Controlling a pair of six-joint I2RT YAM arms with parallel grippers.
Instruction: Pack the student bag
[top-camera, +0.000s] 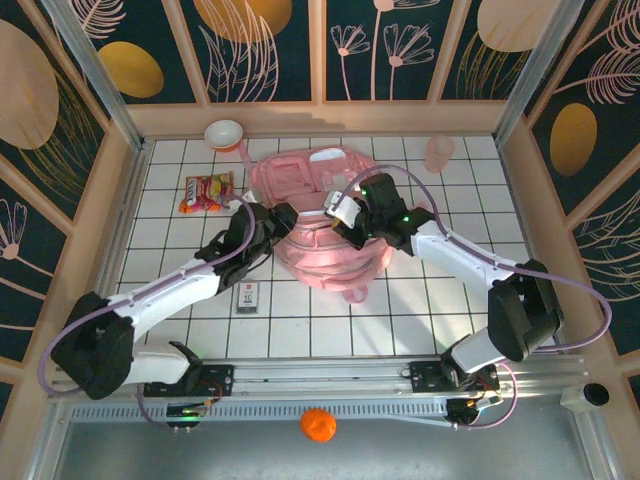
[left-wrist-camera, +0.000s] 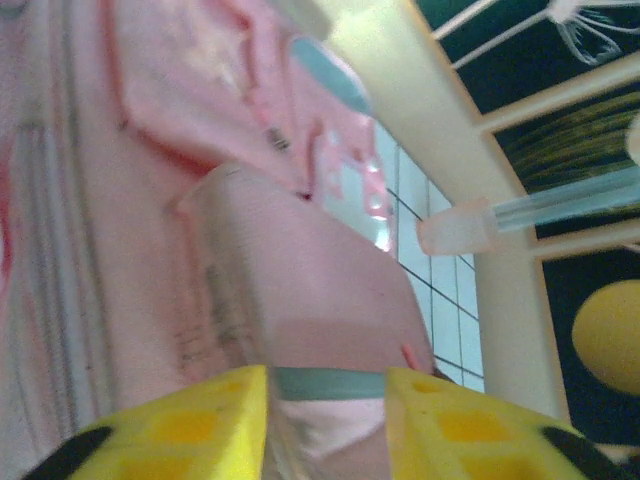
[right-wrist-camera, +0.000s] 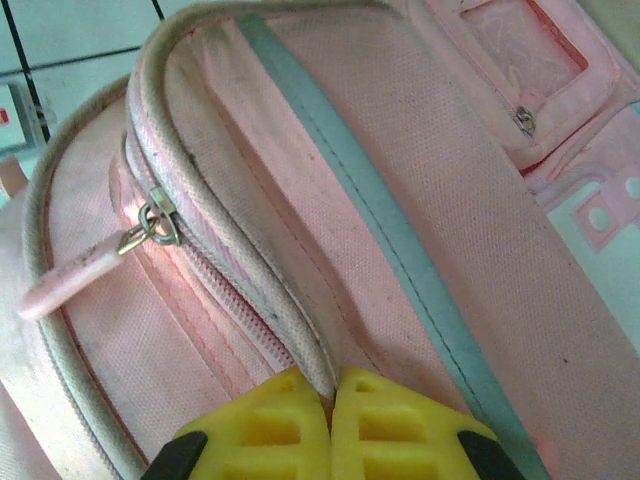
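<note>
A: Grippers, what do we see?
B: We see the left gripper (left-wrist-camera: 326, 390) apart, student bag (left-wrist-camera: 300, 290) fabric beyond its empty fingers (left-wrist-camera: 180, 425); the right gripper (right-wrist-camera: 331, 390) clamps the bag's piped edge (right-wrist-camera: 146, 70).

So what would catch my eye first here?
The big pink student bag lies in the middle of the white tiles. The right gripper is pinched shut on its piped zip edge, while the left gripper holds its yellow fingers apart, empty, over the bag. A bright orange ball sits on the near ledge.
</note>
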